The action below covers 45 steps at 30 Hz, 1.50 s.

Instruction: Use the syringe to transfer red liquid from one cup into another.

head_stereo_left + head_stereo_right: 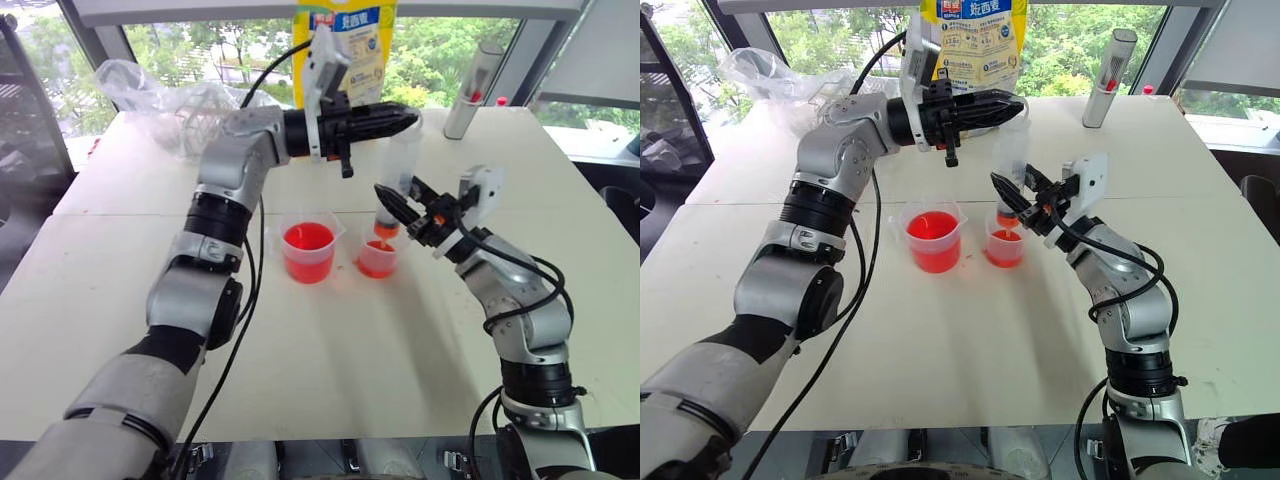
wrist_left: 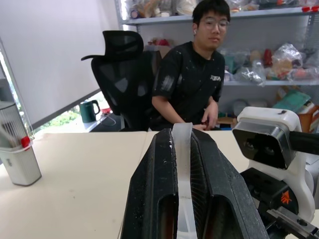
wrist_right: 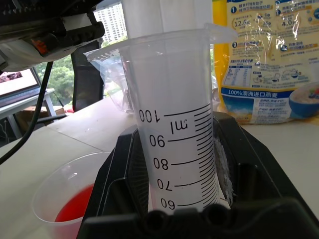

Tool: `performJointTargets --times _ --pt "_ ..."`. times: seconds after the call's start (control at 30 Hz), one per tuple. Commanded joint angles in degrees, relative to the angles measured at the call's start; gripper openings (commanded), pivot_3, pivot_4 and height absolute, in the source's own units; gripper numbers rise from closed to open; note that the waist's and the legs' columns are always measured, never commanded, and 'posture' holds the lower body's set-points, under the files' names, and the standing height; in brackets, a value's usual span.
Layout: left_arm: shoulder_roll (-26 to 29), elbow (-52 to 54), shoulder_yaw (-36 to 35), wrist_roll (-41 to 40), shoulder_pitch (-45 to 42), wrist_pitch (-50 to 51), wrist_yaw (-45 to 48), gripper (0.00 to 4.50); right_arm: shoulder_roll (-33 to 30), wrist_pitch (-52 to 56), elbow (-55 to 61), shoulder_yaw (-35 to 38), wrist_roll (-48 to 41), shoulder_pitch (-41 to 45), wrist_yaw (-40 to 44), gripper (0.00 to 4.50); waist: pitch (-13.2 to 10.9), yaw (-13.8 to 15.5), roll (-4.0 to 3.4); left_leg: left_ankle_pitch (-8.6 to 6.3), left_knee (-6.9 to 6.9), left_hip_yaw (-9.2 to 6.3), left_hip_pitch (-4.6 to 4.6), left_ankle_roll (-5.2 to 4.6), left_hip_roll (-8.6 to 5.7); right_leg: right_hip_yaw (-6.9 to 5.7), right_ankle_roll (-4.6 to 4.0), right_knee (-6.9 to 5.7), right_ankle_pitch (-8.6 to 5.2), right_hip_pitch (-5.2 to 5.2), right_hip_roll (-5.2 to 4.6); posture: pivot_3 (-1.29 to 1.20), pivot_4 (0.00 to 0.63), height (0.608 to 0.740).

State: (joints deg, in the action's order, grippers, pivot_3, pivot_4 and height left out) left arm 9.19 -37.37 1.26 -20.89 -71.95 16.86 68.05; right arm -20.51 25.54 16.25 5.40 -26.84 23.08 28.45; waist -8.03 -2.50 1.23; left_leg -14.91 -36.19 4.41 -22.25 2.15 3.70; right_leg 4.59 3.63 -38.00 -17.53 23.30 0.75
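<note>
Upright over the smaller cup (image 1: pixel 378 259), the syringe (image 1: pixel 399 175) stands with its orange-red tip dipped into that cup's mouth, and everything else can be placed from it. Just beside the smaller cup, on the side of the robot's left arm, sits the handled beaker (image 1: pixel 308 252), holding red liquid (image 1: pixel 307 238); the smaller cup holds some too. The right gripper (image 1: pixel 392 205) is closed around the lower part of the syringe barrel, coming in from the robot's right side. The left gripper (image 1: pixel 408 120) reaches across level at the top of the syringe, its fingers clamped on the pale plunger there.

From the head views the barrel's markings cannot be read. The right wrist view brings them close: a printed scale running from 60 up to 100 ml on the clear barrel (image 3: pixel 174 124), pinched between the black fingers (image 3: pixel 124 184), with the beaker's rim and red liquid low beside it and a yellow food bag (image 3: pixel 269 59) on the table (image 1: pixel 330 370) beyond the syringe. The left wrist view shows what the others do not: a person (image 2: pixel 192 79) in a black shirt seated past the far side of the table in front of a black office chair (image 2: pixel 122 74), shelves behind, and a strip of pale plastic squeezed between the left gripper's two fingers (image 2: pixel 154 189). A tall grey cylinder (image 1: pixel 472 92) stands well beyond the syringe, toward the window.
</note>
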Motion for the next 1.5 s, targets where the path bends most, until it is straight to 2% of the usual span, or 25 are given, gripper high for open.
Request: performJointTargets --times 0.03,0.8,1.07,1.2,1.37,1.4,1.5 --pt "-1.2 1.2 2.9 1.7 2.1 0.7 0.5 0.08 -0.4 -0.8 7.1 3.1 -3.6 4.6 -0.9 1.41 0.0 0.0 0.0 0.0 0.0 0.0 0.0 0.0 0.0 0.0 0.0 0.0 0.0 0.0 0.0 0.0 0.15 0.74" --pt "-2.0 6.0 4.4 2.1 6.4 3.4 -0.5 0.08 -2.6 1.0 8.1 4.7 -6.7 5.5 -2.0 1.41 0.0 0.0 0.0 0.0 0.0 0.0 0.0 0.0 0.0 0.0 0.0 0.0 0.0 -0.01 0.0 0.0 0.15 0.74" --pt "-0.7 6.2 1.9 0.9 4.7 3.9 -2.0 0.08 -2.0 0.7 8.2 3.0 -5.5 3.5 -1.5 1.41 0.0 0.0 0.0 0.0 0.0 0.0 0.0 0.0 0.0 0.0 0.0 0.0 0.0 0.0 0.0 0.0 0.15 0.74" --pt "0.6 7.5 0.2 -0.2 4.2 4.9 -3.1 1.71 -1.5 0.6 8.1 2.4 -5.2 2.3 -1.4 1.41 0.0 0.0 0.0 0.0 0.0 -0.01 0.0 0.0 0.0 0.0 0.0 0.0 0.0 0.0 0.0 0.0 0.15 0.74" --pt "2.5 9.3 -2.7 -1.8 3.6 5.2 -6.3 4.18 -0.9 0.9 8.4 1.5 -4.8 1.2 -1.2 1.41 0.0 0.0 0.0 0.0 0.0 -0.02 0.02 0.0 0.02 0.01 0.0 -0.01 0.0 0.0 0.0 0.0 0.15 0.74" --pt "3.1 10.9 -3.7 -3.1 3.6 6.5 -6.7 4.47 -0.8 0.9 8.6 1.4 -4.8 1.0 -1.3 1.41 0.0 0.0 0.0 0.0 0.0 -0.01 0.02 0.0 0.02 0.0 0.0 -0.01 0.0 0.0 0.0 0.0 0.15 0.74" --pt "5.7 15.5 -6.1 -5.9 3.9 9.5 -7.7 4.47 -0.6 1.2 8.8 1.3 -4.8 0.6 -1.3 1.41 0.0 -0.1 0.0 0.0 0.0 -0.02 0.0 0.0 0.03 0.01 0.0 -0.01 0.0 0.0 0.0 0.0 0.15 0.74"
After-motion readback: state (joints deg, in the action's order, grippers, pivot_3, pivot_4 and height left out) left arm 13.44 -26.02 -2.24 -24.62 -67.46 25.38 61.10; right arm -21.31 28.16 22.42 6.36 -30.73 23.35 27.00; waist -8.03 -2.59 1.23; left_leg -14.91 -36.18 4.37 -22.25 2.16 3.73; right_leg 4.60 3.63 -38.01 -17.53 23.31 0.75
